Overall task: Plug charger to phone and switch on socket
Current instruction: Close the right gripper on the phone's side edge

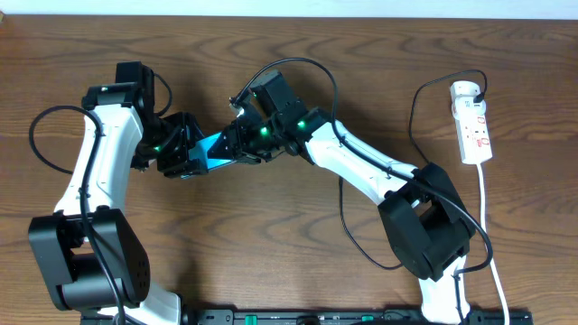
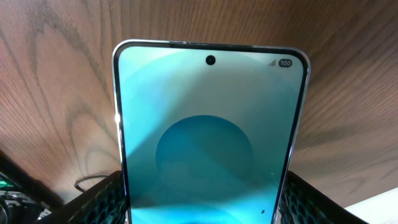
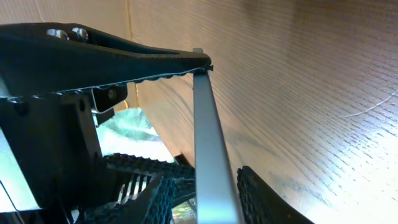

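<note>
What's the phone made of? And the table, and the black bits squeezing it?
The phone: its front looks like smooth shiny glass, since light glares off it; the thin silvery edge could be metal or plastic. The table: brown with swirly grain, so wood or a wood-look coating. The left hand's pads: matt black with a criss-cross pattern, probably rubber or plastic.

phone (image 2: 205, 143): screen lit cyan with a darker teal circle in the middle, punch-hole camera at the top, status icon reads 100, thin white edge. It's well left of the socket (image 1: 471, 122); from above only a cyan sliver shows.
socket: narrow white strip, red marks on its face.
charger (image 1: 413, 117): thin black cable leaves the socket's far end and loops down just left of it. Plug tip not visible.
</note>
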Robot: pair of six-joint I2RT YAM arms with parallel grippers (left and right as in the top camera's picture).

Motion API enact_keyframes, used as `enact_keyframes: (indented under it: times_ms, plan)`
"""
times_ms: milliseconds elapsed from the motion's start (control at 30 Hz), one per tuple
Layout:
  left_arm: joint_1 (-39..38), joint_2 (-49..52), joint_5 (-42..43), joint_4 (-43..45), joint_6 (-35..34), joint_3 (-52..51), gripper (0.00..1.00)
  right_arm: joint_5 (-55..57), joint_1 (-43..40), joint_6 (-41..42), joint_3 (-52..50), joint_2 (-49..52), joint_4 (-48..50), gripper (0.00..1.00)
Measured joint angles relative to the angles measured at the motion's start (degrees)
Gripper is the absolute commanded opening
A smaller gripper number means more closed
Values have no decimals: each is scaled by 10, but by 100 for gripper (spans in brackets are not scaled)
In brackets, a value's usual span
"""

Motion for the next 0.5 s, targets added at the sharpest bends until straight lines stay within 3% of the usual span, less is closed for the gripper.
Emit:
enact_keyframes:
  times_ms: [500]
  plan:
    - [0,0,0,0,17,0,7,23,1,0,0,0,0,34]
